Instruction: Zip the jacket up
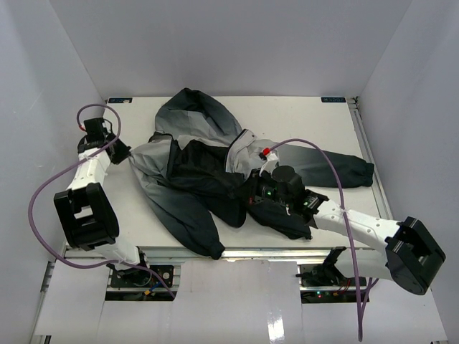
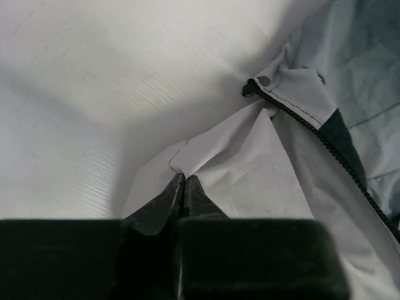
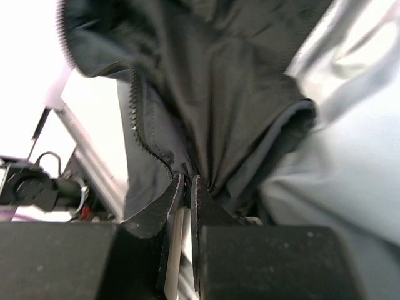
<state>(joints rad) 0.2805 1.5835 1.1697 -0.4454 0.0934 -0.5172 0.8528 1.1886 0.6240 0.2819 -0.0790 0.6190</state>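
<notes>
Jacket [image 1: 193, 172] unzipped, spread on table [image 1: 301, 122], L gripper [image 2: 184, 178] pinched on its light grey edge nr snap [image 2: 264, 80], R gripper [image 3: 189, 181] clamped on dark fabric by zipper teeth [image 3: 139, 128]

The left arm [image 1: 86, 215] rises from its base, elbow bent, and reaches to the far left, where the left gripper [image 2: 184, 180] is pinched almost closed on the jacket [image 2: 250, 156]. The right arm [image 1: 366, 226] stretches in low, and the right gripper [image 3: 187, 182] is clamped tight on the same garment.
</notes>
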